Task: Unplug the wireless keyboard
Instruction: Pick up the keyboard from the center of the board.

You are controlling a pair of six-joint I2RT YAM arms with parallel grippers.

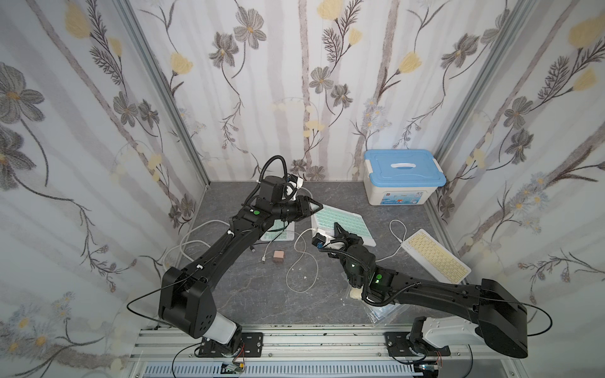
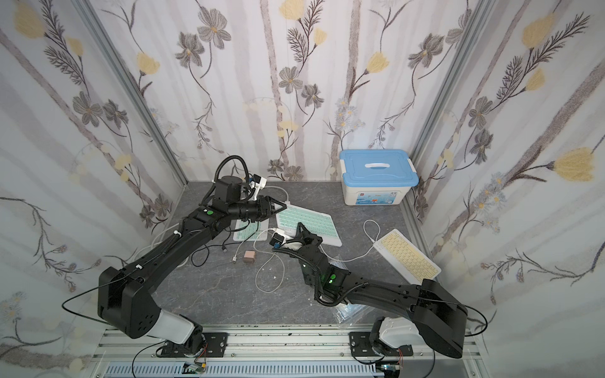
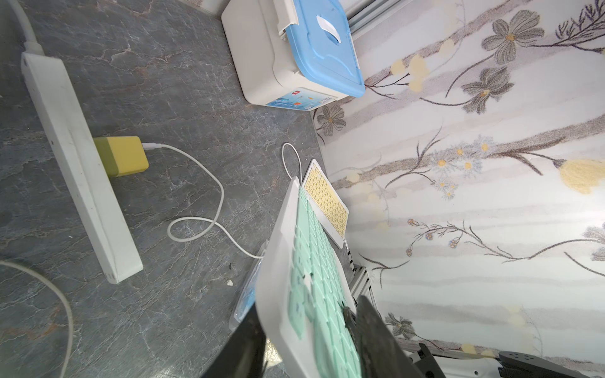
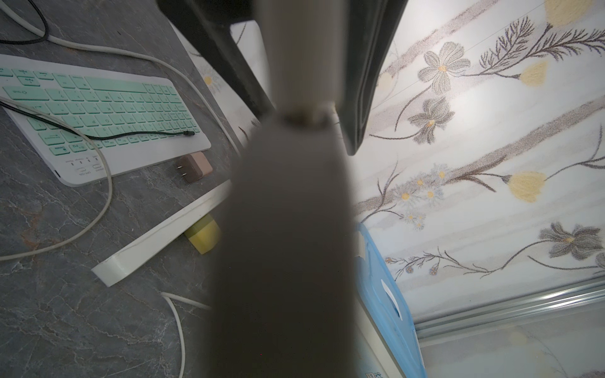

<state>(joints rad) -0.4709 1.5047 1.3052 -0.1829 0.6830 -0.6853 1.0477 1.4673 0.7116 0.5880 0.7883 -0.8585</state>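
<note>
White keyboard point(image 1: 347, 225), mint-green keys; corner between left gripper point(image 1: 319, 207) fingers.

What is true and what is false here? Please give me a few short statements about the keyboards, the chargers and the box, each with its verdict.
1. The blue lid sits on the storage box. True.
2. The yellow keyboard lies on the robot's left side. False: it lies on the right side.
3. A yellow charger is plugged into the white power strip. True.
4. The pink charger is plugged into that strip. False: it lies loose on the table, prongs bare.
5. The left gripper is closing its fingers on the middle green keyboard. True.
</note>
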